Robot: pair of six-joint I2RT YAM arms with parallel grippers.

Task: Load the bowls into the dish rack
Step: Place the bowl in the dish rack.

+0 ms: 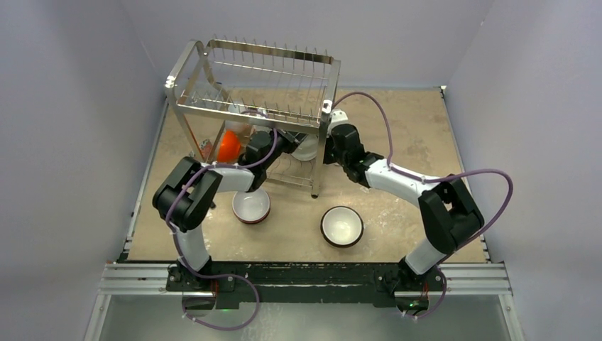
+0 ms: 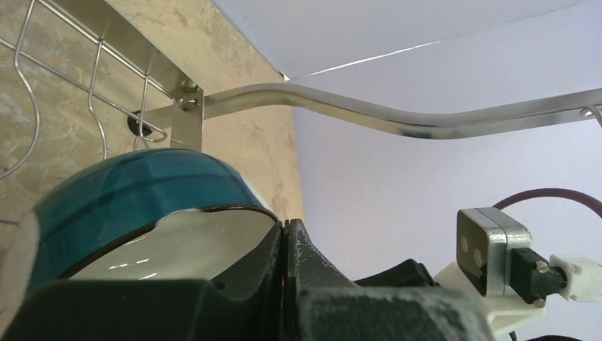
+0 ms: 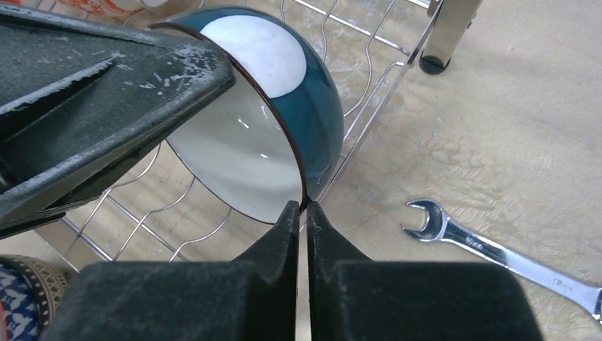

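The dish rack stands at the back of the table. A bowl, teal outside and white inside, stands on edge on the rack's lower wire tier. My right gripper is shut on its lower rim. My left gripper is shut, with one finger against the same bowl near its rim and nothing showing between the fingers. In the right wrist view, the left fingers lie across the bowl's upper edge. An orange bowl sits in the lower tier to the left.
Two white-inside, dark-rimmed bowls sit upright on the table in front of the rack. A metal wrench lies on the table beside the rack's leg. A patterned bowl's edge shows beneath my right gripper.
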